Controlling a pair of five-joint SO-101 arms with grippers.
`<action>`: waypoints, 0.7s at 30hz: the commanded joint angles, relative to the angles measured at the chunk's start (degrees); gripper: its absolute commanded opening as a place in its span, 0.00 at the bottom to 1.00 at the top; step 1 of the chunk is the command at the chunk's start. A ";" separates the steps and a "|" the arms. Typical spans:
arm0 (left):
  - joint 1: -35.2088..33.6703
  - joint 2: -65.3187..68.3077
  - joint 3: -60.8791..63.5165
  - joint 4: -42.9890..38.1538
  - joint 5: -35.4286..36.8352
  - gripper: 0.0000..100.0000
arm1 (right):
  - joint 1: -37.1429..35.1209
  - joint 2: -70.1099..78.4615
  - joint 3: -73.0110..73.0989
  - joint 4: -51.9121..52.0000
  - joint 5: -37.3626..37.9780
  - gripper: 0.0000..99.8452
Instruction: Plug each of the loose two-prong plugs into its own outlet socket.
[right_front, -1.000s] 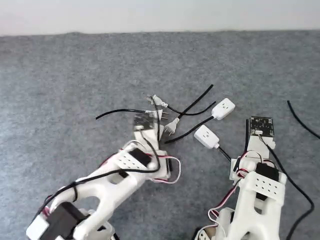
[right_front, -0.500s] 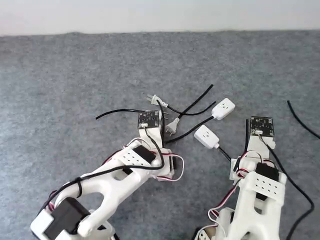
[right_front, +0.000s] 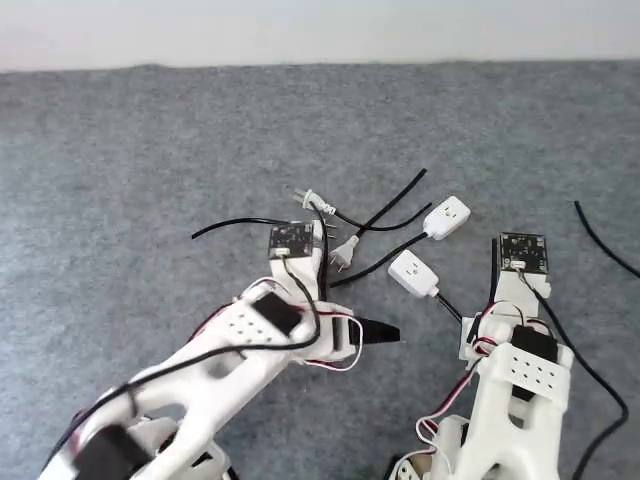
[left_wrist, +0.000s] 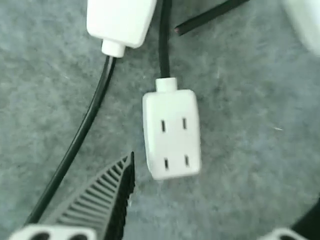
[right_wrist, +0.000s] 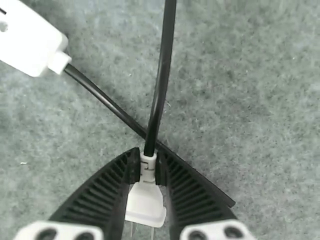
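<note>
1. Tabletop (right_front: 120, 150): covered across its full visible width with a grey, felt-like fabric of short, mottled pile.
2. Wall (right_front: 320, 30): plain and pale. It runs along the far edge of the tabletop and meets the fabric in a slightly uneven line.
3. Thin black cable (right_front: 605, 240): lies on the fabric at the right edge of the high view, with 1 end free.

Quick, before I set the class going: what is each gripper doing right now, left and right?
Left gripper: jaws open, holding nothing, outlet socket below it.
Right gripper: jaws closed on a two-prong plug.
</note>
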 joint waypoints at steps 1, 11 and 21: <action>0.09 -12.66 2.42 3.34 -3.16 0.51 | 0.13 -1.63 -0.44 -1.01 0.62 0.01; -18.81 -40.09 12.26 3.16 -10.29 0.51 | -5.76 -1.71 -0.70 -0.75 0.35 0.01; -37.01 -40.79 21.05 -4.66 -10.37 0.48 | -17.36 -2.24 -7.74 0.84 -0.09 0.01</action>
